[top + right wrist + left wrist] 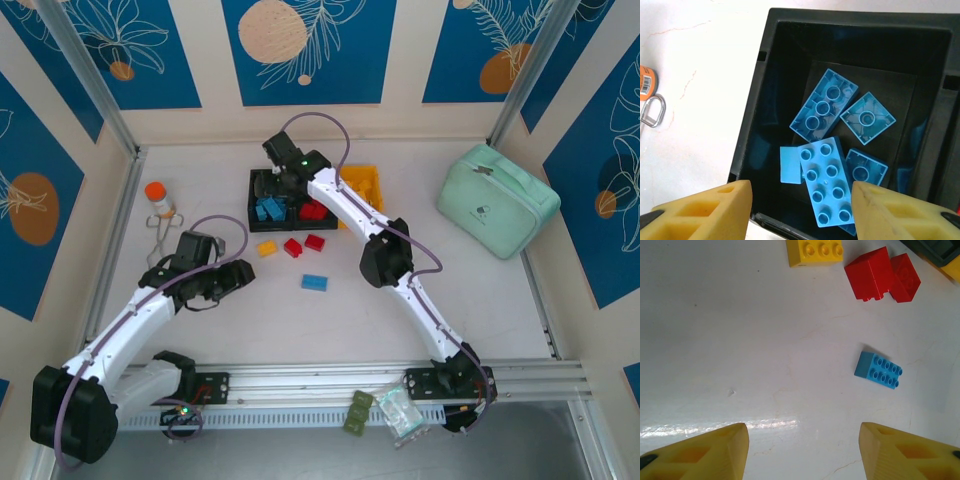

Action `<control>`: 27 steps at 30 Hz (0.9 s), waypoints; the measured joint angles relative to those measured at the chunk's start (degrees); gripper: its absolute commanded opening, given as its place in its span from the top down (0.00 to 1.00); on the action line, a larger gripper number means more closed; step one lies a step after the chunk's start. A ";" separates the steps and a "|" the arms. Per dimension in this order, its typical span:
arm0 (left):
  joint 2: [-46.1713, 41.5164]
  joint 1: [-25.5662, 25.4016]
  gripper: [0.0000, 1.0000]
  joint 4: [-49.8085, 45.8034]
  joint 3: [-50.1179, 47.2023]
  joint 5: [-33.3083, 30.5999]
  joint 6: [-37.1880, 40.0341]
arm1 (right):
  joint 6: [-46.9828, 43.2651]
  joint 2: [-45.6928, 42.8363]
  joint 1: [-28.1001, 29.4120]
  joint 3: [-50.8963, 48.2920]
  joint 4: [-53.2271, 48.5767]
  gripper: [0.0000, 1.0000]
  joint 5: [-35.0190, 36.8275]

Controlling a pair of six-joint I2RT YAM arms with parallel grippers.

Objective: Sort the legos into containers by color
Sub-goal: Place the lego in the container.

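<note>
Hovering with right gripper [801, 192] parted and empty above the left black bin [760, 100], over a blue oblong brick [827, 182] lying studs-up inside, long axis crosswise to the finger line. Risks clipping the bin wall on lifting out and jolting it. Holds left gripper [803, 435] half-spread, empty, near a loose blue brick [878, 370] on the table [740, 340], studs up, long axis left to right; risks spinning it if pinched askew.

Orange-capped bottle [158, 197] beside metal tongs [159, 236] — mint-green case [497, 199] far right.
</note>
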 measured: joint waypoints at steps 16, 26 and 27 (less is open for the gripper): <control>4.59 -0.13 0.39 0.17 0.94 0.44 2.16 | -1.22 -47.56 2.62 -60.61 19.52 0.44 0.81; 13.22 -3.58 0.36 1.88 6.69 -4.04 2.54 | 1.84 -58.69 3.58 -83.65 22.40 0.39 2.08; 14.38 -4.07 0.36 1.99 7.41 -4.79 2.51 | 2.23 -60.26 3.82 -85.40 22.53 0.37 2.19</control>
